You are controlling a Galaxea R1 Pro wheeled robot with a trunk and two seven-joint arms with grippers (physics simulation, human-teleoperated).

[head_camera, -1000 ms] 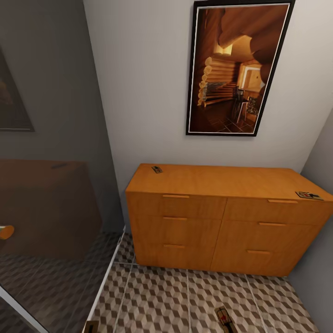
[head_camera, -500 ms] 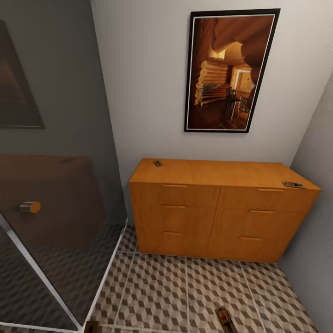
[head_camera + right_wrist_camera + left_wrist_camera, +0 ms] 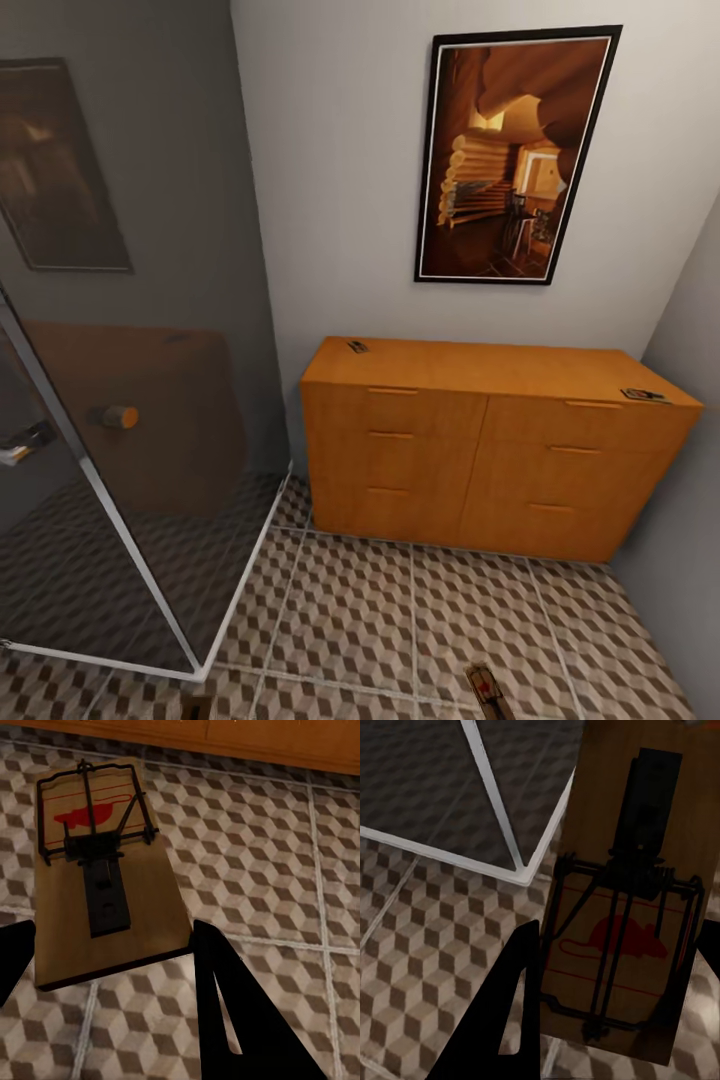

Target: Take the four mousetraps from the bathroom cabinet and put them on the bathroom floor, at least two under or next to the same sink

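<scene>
Two mousetraps (image 3: 357, 347) (image 3: 643, 395) on cabinet (image 3: 480, 450), one in each claw (image 3: 607, 1012) (image 3: 112, 945)

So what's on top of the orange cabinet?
Two mousetraps: one near the back left corner, one at the right front corner of the cabinet. The drawers are shut, so their insides stay hidden.

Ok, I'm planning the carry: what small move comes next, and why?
Probably turn the base to seek the sink: the left pincer and right pincer each grip a trap over the floor, so those want placing first.
</scene>
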